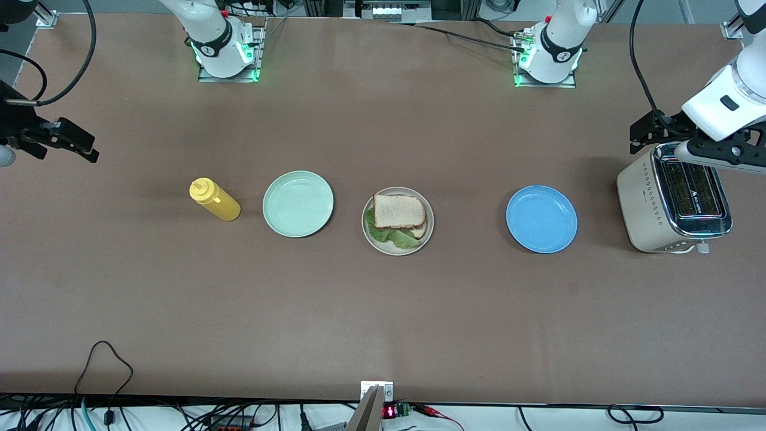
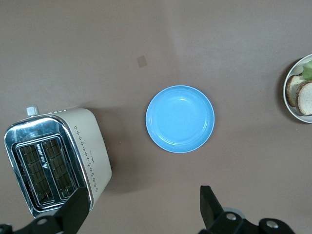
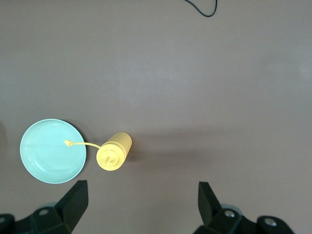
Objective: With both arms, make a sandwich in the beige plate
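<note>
The sandwich [image 1: 399, 212] lies on the beige plate [image 1: 430, 220] in the middle of the table: two bread slices with green lettuce [image 1: 392, 237] sticking out at the side nearer the front camera. Its edge also shows in the left wrist view [image 2: 301, 92]. My left gripper [image 1: 673, 142] hangs open and empty over the toaster [image 1: 673, 203], its fingers wide apart in the left wrist view [image 2: 144, 214]. My right gripper [image 1: 45, 139] hangs open and empty over bare table at the right arm's end, fingers wide apart in the right wrist view [image 3: 141, 207].
A blue plate [image 1: 541, 218] lies between the beige plate and the toaster. A mint-green plate [image 1: 298, 203] and a yellow squeeze bottle [image 1: 214, 199] stand toward the right arm's end. Cables run along the table's front edge.
</note>
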Motion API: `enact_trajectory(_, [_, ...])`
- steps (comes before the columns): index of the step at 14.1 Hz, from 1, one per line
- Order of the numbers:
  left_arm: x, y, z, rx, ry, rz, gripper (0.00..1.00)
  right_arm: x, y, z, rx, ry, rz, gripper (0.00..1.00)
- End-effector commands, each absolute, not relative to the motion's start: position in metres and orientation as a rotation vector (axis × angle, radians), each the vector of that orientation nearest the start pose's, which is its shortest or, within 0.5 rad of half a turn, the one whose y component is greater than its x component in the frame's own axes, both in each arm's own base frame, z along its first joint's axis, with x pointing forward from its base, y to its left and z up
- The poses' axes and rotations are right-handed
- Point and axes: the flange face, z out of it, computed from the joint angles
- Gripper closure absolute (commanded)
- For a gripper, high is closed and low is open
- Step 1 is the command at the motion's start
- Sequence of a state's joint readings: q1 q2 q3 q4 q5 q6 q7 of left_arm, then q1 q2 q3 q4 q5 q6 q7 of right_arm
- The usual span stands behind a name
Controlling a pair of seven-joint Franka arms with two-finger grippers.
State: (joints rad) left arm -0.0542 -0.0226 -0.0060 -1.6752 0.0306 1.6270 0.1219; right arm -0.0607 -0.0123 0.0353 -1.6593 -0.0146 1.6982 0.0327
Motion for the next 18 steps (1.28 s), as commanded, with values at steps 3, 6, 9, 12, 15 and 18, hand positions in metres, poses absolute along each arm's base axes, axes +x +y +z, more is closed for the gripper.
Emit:
enact_trajectory(3, [0.5435,-0.0341,0.6001,-3.11,0.284,0.034,0.0,0.5627,-0.0165,0.6051,-3.15,0.076,-0.094,0.0])
enact_trajectory(6, [0.5434,-0.0358,0.6001,-3.11,0.289,0.034,0.0,0.5626,-0.0164,0.6043,-3.149,0.076,-0.092,0.0])
enact_trajectory(9, [0.5438,-0.0366,0.5993,-3.11,0.291,0.037,0.0,0.5626,-0.0165,0.6043,-3.15,0.076,-0.092,0.0])
enact_trajectory(12, [0.5436,-0.0366,0.5991,-3.11,0.291,0.039,0.0,0.5637,-0.0187,0.6044,-3.155,0.087,-0.09,0.0])
enact_trajectory(15, [0.5432,-0.0374,0.6,-3.109,0.291,0.037,0.0,0.5645,-0.0178,0.6112,-3.152,0.085,-0.114,0.0])
enact_trajectory(18, [0.543,-0.0366,0.6004,-3.11,0.289,0.039,0.0,0.5643,-0.0176,0.6117,-3.16,0.075,-0.111,0.0])
